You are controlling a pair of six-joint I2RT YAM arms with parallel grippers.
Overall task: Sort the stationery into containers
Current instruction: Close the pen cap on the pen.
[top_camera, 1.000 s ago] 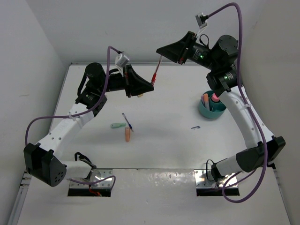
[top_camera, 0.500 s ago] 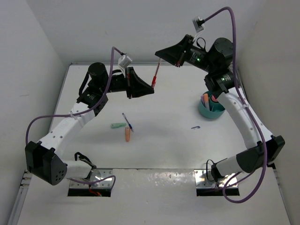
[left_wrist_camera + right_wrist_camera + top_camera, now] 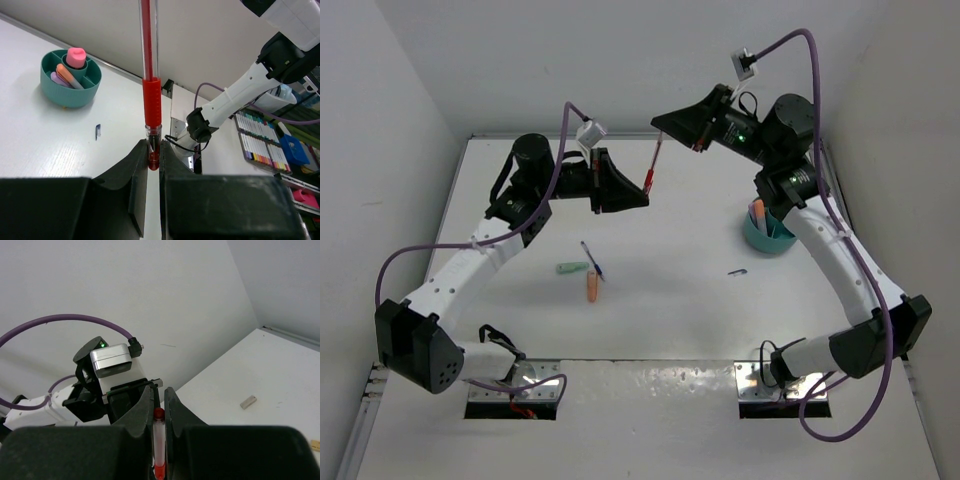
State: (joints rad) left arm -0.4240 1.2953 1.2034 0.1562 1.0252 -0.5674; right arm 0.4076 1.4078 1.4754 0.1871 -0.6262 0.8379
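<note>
The red-orange pen (image 3: 653, 165) hangs in the air over the back of the table, held at both ends. My left gripper (image 3: 643, 190) is shut on its lower red tip (image 3: 153, 156). My right gripper (image 3: 661, 128) is shut on its upper clear barrel (image 3: 159, 440). The teal cup (image 3: 767, 238) stands at the right and holds a pink-red marker (image 3: 76, 56), an orange stub and a lilac highlighter. A mint-green stub (image 3: 570, 268), an orange stub (image 3: 591, 287) and a dark-blue pen (image 3: 592, 260) lie mid-table. A tiny purple piece (image 3: 737, 271) lies left of the cup.
The side walls stand close to the table's left and right edges. A small beige piece (image 3: 248, 401) lies on the table at the back. The right arm's base mount (image 3: 200, 127) sits at the near edge.
Both grippers and the pen between them have shifted slightly toward the near edge. The right arm's elbow has swung a little. The items on the table have not moved.
</note>
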